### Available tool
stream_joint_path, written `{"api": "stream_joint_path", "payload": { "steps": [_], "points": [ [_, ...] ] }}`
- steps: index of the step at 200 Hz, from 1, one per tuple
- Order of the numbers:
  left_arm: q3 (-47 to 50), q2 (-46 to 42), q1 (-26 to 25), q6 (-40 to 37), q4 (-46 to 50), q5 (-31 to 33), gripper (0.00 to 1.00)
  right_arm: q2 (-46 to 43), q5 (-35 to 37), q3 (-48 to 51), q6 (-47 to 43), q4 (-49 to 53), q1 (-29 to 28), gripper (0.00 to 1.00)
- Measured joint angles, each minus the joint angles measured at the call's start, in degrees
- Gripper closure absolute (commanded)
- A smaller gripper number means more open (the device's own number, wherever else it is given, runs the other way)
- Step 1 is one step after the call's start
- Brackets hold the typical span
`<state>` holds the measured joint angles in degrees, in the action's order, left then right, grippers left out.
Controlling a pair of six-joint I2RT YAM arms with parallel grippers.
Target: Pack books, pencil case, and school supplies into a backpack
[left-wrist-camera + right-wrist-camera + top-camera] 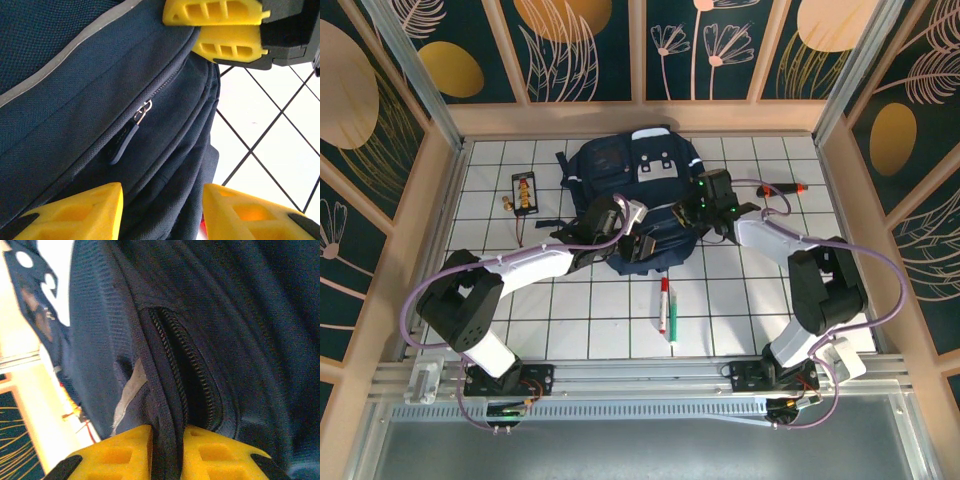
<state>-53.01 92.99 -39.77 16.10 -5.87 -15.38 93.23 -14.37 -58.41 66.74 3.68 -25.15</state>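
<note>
The white-tiled worktop [570, 300] carries the backpack [620, 165], which lies flat at the far middle with its grey-white patches facing up. Its near edge faces both arms, probably so the zip can be worked from their side.

The right gripper [688, 213] is at that near edge. In its wrist view its fingers [125, 455] are clamped on a ridge of the backpack's fabric just beside the zip opening [192, 385], which gapes a little. This looks like an anchoring hold, keeping the cloth taut while the other arm works the zip.

The left gripper [638, 240] hangs just beside it over the same edge. Its fingers [75, 215] stand apart and grip nothing, aimed toward the zip pull [124, 142], which lies flat along a closed stretch of zip. I judge that taking the pull is the next step.

The marker pen [665, 305] lies on the worktop between the arms, apart from the backpack and not yet packed.
</note>
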Motion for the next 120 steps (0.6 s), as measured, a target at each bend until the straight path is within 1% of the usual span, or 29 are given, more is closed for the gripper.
{"api": "stream_joint_path", "payload": {
  "steps": [18, 30, 37, 45, 48, 54, 57, 60, 91, 101, 111, 120],
  "points": [
    [0.00, 0.00, 0.00, -0.04, -0.66, 0.50, 0.53, -0.81, -1.31, 0.28, 1.84, -3.30, -0.04, 0.79],
    [0.00, 0.00, 0.00, -0.22, -1.36, 0.76, 0.53, -1.22, -2.45, 0.92, 3.26, -6.10, -0.04, 0.81],
    [0.00, 0.00, 0.00, -0.28, -1.88, 0.92, 0.53, -1.27, -3.06, 1.22, 4.09, -7.63, -0.07, 0.86],
    [0.00, 0.07, 0.00, -0.48, -2.54, 1.03, 0.53, -1.27, -3.67, 1.38, 5.03, -8.83, -0.09, 0.88],
    [0.00, 0.09, 0.00, -0.55, -2.78, 1.16, 0.53, -1.27, -3.76, 1.46, 5.46, -9.14, -0.09, 0.91],
    [0.00, 0.24, 0.00, -0.66, -3.37, 1.29, 0.53, -1.27, -4.00, 1.51, 5.97, -9.77, -0.15, 0.94],
    [0.00, 0.33, 0.00, -0.76, -3.69, 1.44, 0.53, -1.27, -4.17, 1.51, 5.86, -10.08, -0.17, 0.98],
    [0.00, 0.44, 0.00, -0.85, -3.96, 1.57, 0.53, -1.27, -4.20, 1.53, 6.38, -10.40, -0.20, 1.00],
    [0.00, 1.92, 0.00, -2.19, -6.60, 3.69, 0.56, -1.27, -4.72, 1.60, 7.34, -11.78, -0.70, 1.00],
    [0.00, 2.67, 0.00, -2.64, -7.23, 4.13, 0.61, -1.27, -4.66, 1.60, 7.37, -12.04, -0.79, 1.00],
    [-0.02, 3.72, -0.09, -2.64, -7.87, 4.31, 0.72, -1.27, -4.66, 1.60, 7.37, -12.07, -0.79, 1.00],
    [-0.02, 4.79, -0.24, -3.06, -8.59, 4.48, 0.80, -1.27, -4.66, 1.60, 7.37, -12.07, -0.81, 1.00]
  ]
}}
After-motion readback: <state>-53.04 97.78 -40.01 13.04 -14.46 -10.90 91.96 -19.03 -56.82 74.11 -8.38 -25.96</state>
